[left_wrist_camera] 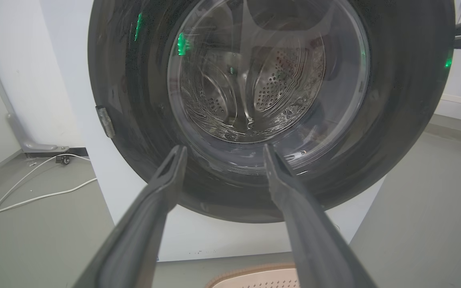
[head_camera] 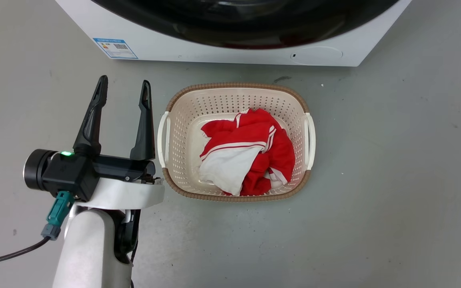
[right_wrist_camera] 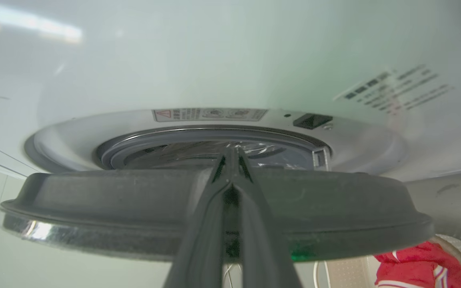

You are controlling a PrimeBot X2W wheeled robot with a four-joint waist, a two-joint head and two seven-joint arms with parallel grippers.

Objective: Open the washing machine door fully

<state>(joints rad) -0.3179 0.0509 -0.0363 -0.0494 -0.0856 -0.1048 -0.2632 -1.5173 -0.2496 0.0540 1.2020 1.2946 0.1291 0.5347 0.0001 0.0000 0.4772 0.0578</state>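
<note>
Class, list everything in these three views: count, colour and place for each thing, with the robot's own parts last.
washing machine: one, white, top of the head view.
washing machine door: one, glossy black with clear glass centre, ajar on the machine's front.
label: one, blue, low on the machine's front, robot's left.
round cap: one, white, low on the front, robot's right.
laundry basket: one, cream with brown rim, on the floor before the machine.
garment: one bundle, red and white, inside the basket.
cable: white, count unclear, on the floor beside the machine.
floor: one, grey, under everything.
left gripper: one, dark, open, left of the basket.
right gripper: one, dark, fingers together at the door's rim.
</note>
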